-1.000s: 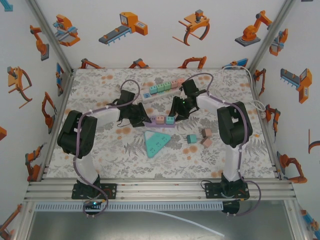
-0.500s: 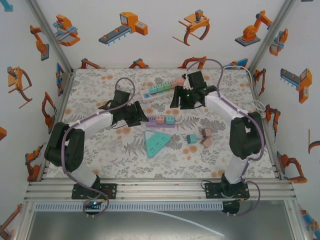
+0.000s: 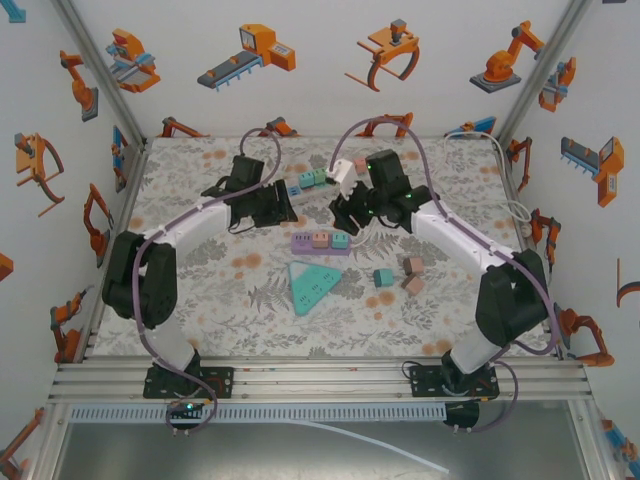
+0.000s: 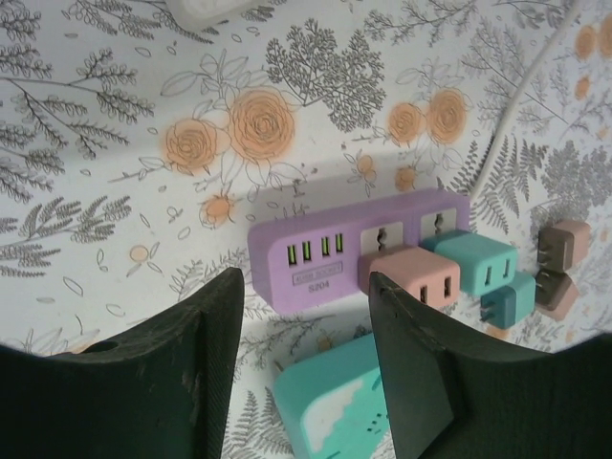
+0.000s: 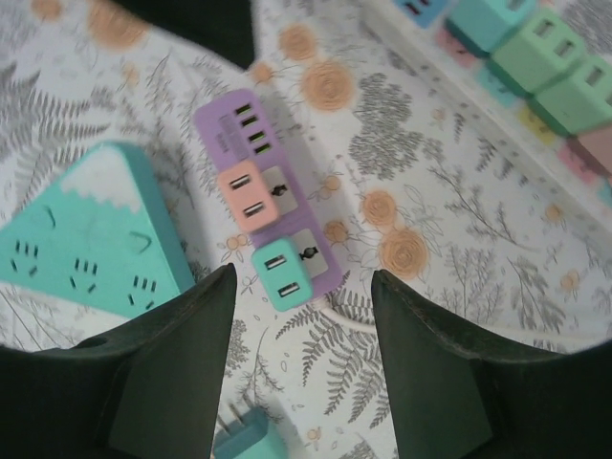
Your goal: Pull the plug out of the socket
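Table (image 3: 200, 300), floral cover, walls on 3 sides. Vs 1 s ago: both arms have pulled back from the purple strip (image 3: 318, 241) toward the far side. L end effector (image 4: 304, 287) and R end effector (image 5: 301, 277) are no longer at its ends and now look down on it. Both have jaws partly apart w/ nothing between.

White strip (image 3: 310, 180) w/ green/teal plugs sits at far side, close to both wrists. Teal triangular socket (image 3: 312, 283) is just near-side of purple strip.

Purple strip is about where it was. Pink plug (image 4: 411, 277) and teal plug (image 4: 473, 263) are seated side by side in it, USB ports at the other end. Label under ports reads "S204"; line above too small to read.

Loose teal plug (image 3: 382, 277) + 2 brown plugs (image 3: 413, 265) lie right of the strip, apart from it.

Room: open table left of strip and along near edge. Right side is tighter w/ loose plugs, and a white cable (image 4: 516, 115) runs off the plug end.
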Robot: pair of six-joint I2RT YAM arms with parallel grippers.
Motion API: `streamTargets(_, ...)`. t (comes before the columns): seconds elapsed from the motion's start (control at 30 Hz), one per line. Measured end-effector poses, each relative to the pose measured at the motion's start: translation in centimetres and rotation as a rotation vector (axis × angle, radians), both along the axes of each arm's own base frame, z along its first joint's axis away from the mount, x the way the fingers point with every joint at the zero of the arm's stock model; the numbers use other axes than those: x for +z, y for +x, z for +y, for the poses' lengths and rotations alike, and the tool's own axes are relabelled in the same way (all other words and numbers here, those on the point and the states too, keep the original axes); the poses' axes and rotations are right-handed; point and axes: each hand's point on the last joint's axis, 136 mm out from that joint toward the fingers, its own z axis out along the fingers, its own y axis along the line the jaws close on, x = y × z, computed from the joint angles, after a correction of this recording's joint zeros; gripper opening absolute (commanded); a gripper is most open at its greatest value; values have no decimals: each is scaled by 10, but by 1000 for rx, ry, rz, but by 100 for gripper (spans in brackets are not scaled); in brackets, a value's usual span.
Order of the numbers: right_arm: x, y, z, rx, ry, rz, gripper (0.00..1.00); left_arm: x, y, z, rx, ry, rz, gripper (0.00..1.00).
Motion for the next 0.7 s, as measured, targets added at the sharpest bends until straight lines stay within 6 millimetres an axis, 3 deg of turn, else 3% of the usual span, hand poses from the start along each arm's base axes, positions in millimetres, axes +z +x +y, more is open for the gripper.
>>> streamTargets(0.17,-26,-16,12,200,-52,-61,56,-17,11,-4,-8,28,37,56)
streamTargets(0.43,-81,-27,11,347,-155,-7,53,-46,12,-11,-30,42,116,61)
streamTargets(0.7,-94,-24,19,408,-158,12,35,-52,6,-17,-58,17,149,59)
